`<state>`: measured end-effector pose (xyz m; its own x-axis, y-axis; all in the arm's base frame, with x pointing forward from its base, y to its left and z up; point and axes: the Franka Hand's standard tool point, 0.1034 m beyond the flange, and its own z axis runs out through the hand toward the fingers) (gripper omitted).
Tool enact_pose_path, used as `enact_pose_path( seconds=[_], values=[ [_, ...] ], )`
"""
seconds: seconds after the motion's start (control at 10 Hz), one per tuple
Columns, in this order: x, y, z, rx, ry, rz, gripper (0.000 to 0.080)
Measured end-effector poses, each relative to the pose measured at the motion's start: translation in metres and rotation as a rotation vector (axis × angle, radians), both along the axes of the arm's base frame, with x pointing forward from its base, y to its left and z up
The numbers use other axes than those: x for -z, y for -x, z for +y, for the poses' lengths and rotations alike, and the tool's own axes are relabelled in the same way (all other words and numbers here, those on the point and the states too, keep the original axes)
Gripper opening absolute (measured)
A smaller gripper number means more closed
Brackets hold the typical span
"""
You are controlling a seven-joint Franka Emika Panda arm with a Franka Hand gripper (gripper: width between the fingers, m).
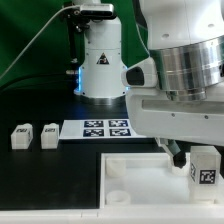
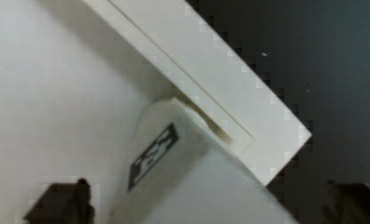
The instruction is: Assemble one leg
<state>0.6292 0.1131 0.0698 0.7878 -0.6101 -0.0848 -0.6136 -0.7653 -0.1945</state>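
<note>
The work surface is a black tabletop [image 1: 40, 165] against a dark background. Reading from the exterior view's left, I first see two small white plastic blocks [image 1: 22, 134] [image 1: 49, 134], each with a black-and-white tag, standing side by side. Just beside them lies the marker board [image 1: 105, 128], flat on the table. Behind it is the arm's white base [image 1: 100, 62], with a blue glow at its foot. Nearer my camera lies the large white square plastic panel [image 1: 140, 195]. It has a raised round corner socket [image 1: 117, 172], and I can make out nothing sitting in that one. At the panel's corner toward the exterior view's right stands the leg [image 1: 205, 168], a small white plastic post with a square tag facing my camera. It looks upright, but I cannot tell whether it is seated in a socket. On the wrist view the leg [image 2: 164, 160] sits close against the panel's thick raised edge [image 2: 208, 75]. The arm comes down from the upper right, its broad silver wrist [image 1: 190, 65] filling that side, with the hand pointing straight down over the leg. The gripper [image 2: 205, 205] stands wide. Its dark fingertips [image 2: 61, 203] sit far out on either side of the leg, and I see a gap between each one and the leg.
</note>
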Motion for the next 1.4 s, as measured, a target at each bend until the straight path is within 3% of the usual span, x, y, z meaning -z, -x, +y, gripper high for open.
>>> enact_pose_path(
  seconds=[0.1, 0.2, 0.4, 0.6, 0.7, 0.8, 1.0, 1.2, 1.4],
  values=[
    [0.0001, 0.0009, 0.0002, -0.114, 0.018, -0.015, 0.0649],
    [-0.0007, 0.002, 0.001, -0.327, 0.07, -0.034, 0.0649],
    [-0.0036, -0.0002, 0.0009, -0.481, 0.084, -0.062, 0.0649],
    [-0.0021, 0.0007, 0.0012, -0.407, 0.08, -0.046, 0.0393],
    [-0.0021, 0.0008, 0.0016, -0.384, 0.078, -0.042, 0.0393],
    [-0.0014, 0.0012, -0.0004, -0.234, 0.073, -0.014, 0.0298],
    [-0.0011, 0.0013, -0.0011, -0.022, 0.063, 0.023, 0.0298],
    [0.0002, 0.0009, -0.0026, 0.421, 0.048, 0.091, 0.0298],
    [0.0005, 0.0017, -0.001, 0.784, 0.005, 0.151, 0.0298]
  ],
)
